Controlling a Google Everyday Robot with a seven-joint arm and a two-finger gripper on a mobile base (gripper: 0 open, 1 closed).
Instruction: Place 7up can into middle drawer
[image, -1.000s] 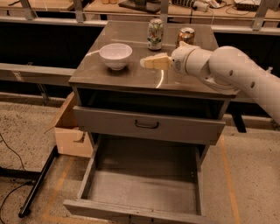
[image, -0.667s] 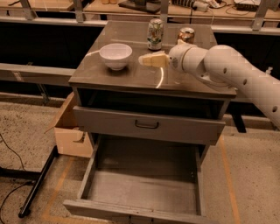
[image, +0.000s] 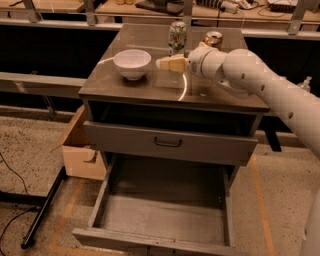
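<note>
The 7up can, green-and-white with a silver top, stands upright at the back of the cabinet top. My gripper hovers over the cabinet top in front of the can and a little to its left, pointing left, apart from the can and holding nothing that I can see. The middle drawer is pulled out wide below, with a bare grey floor.
A white bowl sits left of the gripper. A copper-orange can stands behind my wrist. A grey drawer front with a dark bar handle sits above the open drawer. A cardboard box stands on the floor to the left.
My gripper has shifted slightly left and toward the back of the cabinet top, nearer the 7up can. The cans, bowl and drawer have not moved.
</note>
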